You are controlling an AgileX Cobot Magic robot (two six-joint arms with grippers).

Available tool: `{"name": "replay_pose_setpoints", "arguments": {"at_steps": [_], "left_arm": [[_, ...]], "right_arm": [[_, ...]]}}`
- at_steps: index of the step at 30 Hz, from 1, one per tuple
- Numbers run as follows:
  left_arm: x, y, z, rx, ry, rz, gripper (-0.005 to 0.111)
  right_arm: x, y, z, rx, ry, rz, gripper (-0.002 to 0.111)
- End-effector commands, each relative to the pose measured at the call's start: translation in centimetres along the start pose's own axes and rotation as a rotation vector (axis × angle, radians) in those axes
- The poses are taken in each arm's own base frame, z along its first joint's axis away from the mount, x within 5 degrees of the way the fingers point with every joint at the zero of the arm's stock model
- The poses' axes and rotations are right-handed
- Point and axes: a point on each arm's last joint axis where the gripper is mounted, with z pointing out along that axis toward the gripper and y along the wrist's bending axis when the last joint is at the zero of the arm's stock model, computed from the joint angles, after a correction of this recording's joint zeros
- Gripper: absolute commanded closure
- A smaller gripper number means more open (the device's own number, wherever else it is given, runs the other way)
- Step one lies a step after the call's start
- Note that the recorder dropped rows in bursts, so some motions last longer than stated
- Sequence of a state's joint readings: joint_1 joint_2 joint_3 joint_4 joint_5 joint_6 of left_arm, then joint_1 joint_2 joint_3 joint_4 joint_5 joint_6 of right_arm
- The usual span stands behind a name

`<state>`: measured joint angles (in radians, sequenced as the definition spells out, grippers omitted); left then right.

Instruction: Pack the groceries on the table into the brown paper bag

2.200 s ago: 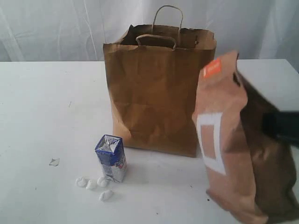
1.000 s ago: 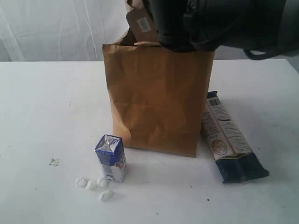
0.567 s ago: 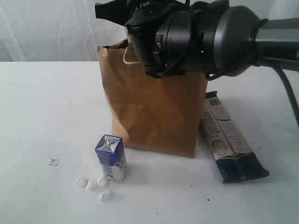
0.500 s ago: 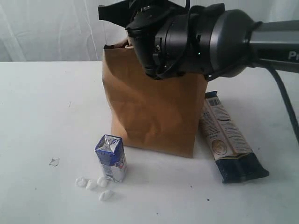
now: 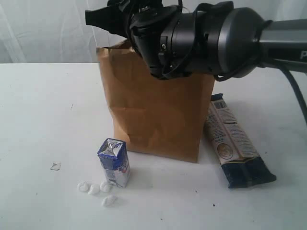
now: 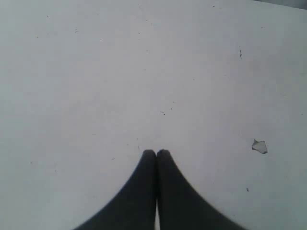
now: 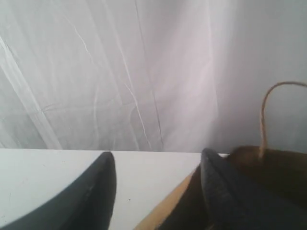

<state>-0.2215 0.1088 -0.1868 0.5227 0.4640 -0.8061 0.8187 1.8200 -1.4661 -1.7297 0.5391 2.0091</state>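
Surface: plain white, a few specks, one torn scrap
Room: crinkly white curtain behind everything
Brown paper bag: upright, mid-surface
Small blue-white carton: standing just in front of the bag, white blobs beside it
Long blue-white packet: flat by the bag's right side
Right end effector: over the bag's top, fingers spread, nothing between
Left end effector: pinched closed, empty, over bare surface
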Motion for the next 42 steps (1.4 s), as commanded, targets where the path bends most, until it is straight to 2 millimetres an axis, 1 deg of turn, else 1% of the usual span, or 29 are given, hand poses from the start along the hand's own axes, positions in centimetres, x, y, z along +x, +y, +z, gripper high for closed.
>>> {"name": "replay_pose_setpoints", "arguments": {"at_steps": [1, 7, 10, 12, 13, 17, 18, 20, 24, 26, 29, 30, 32, 33, 35, 36, 37, 38, 39, 42], "left_arm": [[0.1, 0.1, 0.1, -0.006, 0.005, 0.007, 0.107], [0.1, 0.1, 0.1, -0.006, 0.005, 0.007, 0.107], [0.1, 0.1, 0.1, -0.006, 0.005, 0.007, 0.107], [0.1, 0.1, 0.1, -0.006, 0.005, 0.007, 0.107], [0.1, 0.1, 0.1, -0.006, 0.005, 0.007, 0.107], [0.1, 0.1, 0.1, -0.006, 0.005, 0.007, 0.107], [0.1, 0.1, 0.1, -0.006, 0.005, 0.007, 0.107], [0.1, 0.1, 0.1, -0.006, 0.005, 0.007, 0.107], [0.1, 0.1, 0.1, -0.006, 0.005, 0.007, 0.107], [0.1, 0.1, 0.1, -0.006, 0.005, 0.007, 0.107], [0.1, 0.1, 0.1, -0.006, 0.005, 0.007, 0.107], [0.1, 0.1, 0.1, -0.006, 0.005, 0.007, 0.107], [0.1, 0.1, 0.1, -0.006, 0.005, 0.007, 0.107], [0.1, 0.1, 0.1, -0.006, 0.005, 0.007, 0.107], [0.1, 0.1, 0.1, -0.006, 0.005, 0.007, 0.107], [0.1, 0.1, 0.1, -0.006, 0.005, 0.007, 0.107], [0.1, 0.1, 0.1, -0.006, 0.005, 0.007, 0.107], [0.1, 0.1, 0.1, -0.006, 0.005, 0.007, 0.107], [0.1, 0.1, 0.1, -0.006, 0.005, 0.007, 0.107], [0.1, 0.1, 0.1, -0.006, 0.005, 0.007, 0.107]], "right_arm": [[-1.4, -0.2, -0.8, -0.013, -0.033, 0.015, 0.056], [-3.7, -0.1, -2.4, -0.073, -0.058, 0.033, 0.056], [-5.0, -0.3, -3.7, -0.088, -0.046, 0.008, 0.058], [-5.7, -1.1, -4.7, -0.035, 0.000, -0.041, 0.066], [-5.8, -1.7, -5.1, 0.009, 0.031, -0.106, 0.071], [-6.1, -5.2, -7.6, 0.302, 0.238, -0.278, 0.103], [-6.4, -6.0, -8.4, 0.372, 0.277, -0.322, 0.108], [-7.4, -7.4, -10.0, 0.466, 0.296, -0.367, 0.108], [-10.0, -9.5, -13.6, 0.524, 0.215, -0.408, 0.108], [-10.8, -11.5, -15.3, 0.606, 0.200, -0.429, 0.108], [-10.9, -16.1, -17.1, 0.747, 0.212, -0.422, 0.108], [-10.8, -18.2, -17.7, 0.784, 0.213, -0.411, 0.108], [-10.5, -20.5, -17.7, 0.749, 0.200, -0.364, 0.108], [-10.3, -22.2, -17.4, 0.718, 0.214, -0.314, 0.108], [-9.5, -24.7, -16.8, 0.673, 0.293, -0.253, 0.108], [-8.3, -25.9, -15.9, 0.608, 0.379, -0.182, 0.108], [-7.4, -27.2, -15.5, 0.575, 0.474, -0.193, 0.108], [-6.1, -28.0, -14.8, 0.514, 0.567, -0.139, 0.108], [-4.0, -29.6, -14.0, 0.452, 0.726, -0.118, 0.108], [0.9, -31.8, -12.4, 0.275, 1.050, 0.069, 0.108]]}}
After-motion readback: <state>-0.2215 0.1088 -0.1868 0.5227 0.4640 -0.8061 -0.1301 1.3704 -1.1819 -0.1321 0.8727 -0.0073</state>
